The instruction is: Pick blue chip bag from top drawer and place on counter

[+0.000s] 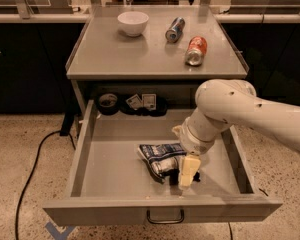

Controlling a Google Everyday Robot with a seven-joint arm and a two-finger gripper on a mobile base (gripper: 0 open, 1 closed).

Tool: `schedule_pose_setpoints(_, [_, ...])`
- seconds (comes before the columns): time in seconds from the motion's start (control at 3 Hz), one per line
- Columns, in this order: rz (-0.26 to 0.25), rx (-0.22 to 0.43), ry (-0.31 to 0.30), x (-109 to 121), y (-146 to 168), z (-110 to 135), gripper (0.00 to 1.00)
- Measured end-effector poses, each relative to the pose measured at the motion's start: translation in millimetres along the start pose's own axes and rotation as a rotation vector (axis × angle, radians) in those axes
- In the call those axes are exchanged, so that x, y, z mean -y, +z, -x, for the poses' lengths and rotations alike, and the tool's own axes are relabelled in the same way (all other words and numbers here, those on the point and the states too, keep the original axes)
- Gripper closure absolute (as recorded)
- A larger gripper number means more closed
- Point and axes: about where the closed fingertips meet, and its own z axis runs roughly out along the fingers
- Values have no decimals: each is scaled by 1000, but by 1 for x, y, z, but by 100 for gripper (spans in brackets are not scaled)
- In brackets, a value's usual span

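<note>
The blue chip bag [159, 158] lies crinkled in the middle of the open top drawer [110, 184], which is pulled out toward me with its loop handle [165, 216] at the front. My gripper [186, 172] hangs from the white arm [240, 111] and is down inside the drawer at the bag's right end, touching or overlapping it. The bag rests on the drawer floor. The grey counter [135, 56] is directly above the drawer's back.
On the counter stand a white bowl [133, 23], a lying blue-silver can [174, 29] and a lying orange-red soda can [195, 50]. A black round object [108, 103] and small packets [142, 102] sit at the drawer's back. A black cable [32, 161] runs across the floor at left.
</note>
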Motion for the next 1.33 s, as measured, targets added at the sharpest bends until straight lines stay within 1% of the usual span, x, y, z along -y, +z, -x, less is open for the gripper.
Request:
schedule_pose_setpoints(0.33, [-30,-33,-7,25,16,-1,0])
schedule_pose_setpoints(0.67, [-20,-34,2,25,24,-4,0])
schedule_pose_setpoints(1.0, [4,-16,20,19,35,-6,0])
schedule_pose_setpoints(1.33, [20,-10,26,17,43,-6,0])
